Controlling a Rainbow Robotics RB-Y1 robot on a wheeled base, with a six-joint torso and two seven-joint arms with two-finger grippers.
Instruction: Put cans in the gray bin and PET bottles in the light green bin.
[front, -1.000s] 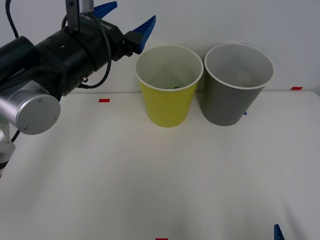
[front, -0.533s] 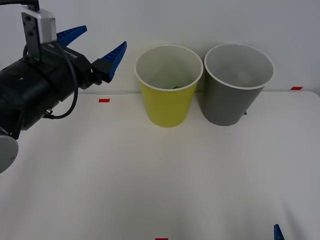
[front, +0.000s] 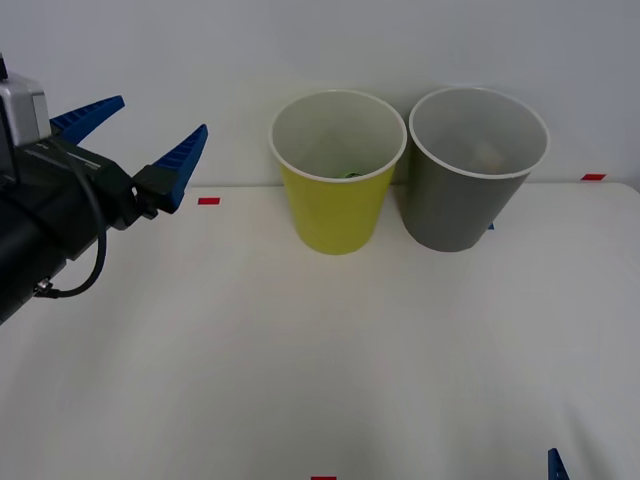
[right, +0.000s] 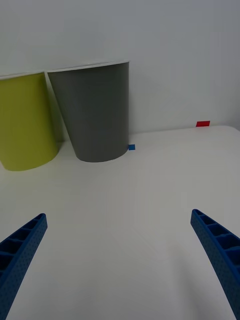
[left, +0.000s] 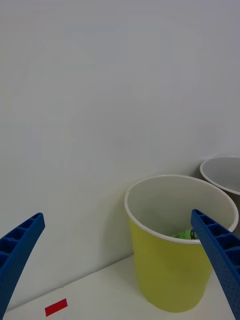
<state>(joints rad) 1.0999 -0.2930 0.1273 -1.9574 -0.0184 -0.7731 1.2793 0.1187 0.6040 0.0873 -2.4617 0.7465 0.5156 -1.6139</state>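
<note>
The left hand (front: 138, 148) has swung away to the left since a second ago, when it sat up by the rim of the light green bin (front: 336, 210); now it hangs over the far left of the table (front: 320, 350), well apart from both bins, its blue fingers (front: 178, 163) spread wide with nothing between them. The light green bin stands at the far edge of the table by the wall, and the gray bin (front: 465, 200) stands just beside it on the right. Down inside the light green bin lies the green bottle (left: 186, 234), only a sliver of it peeking over the rim. The right hand (right: 120, 250) waits low at the near right, fingers released and apart, nothing held.
</note>
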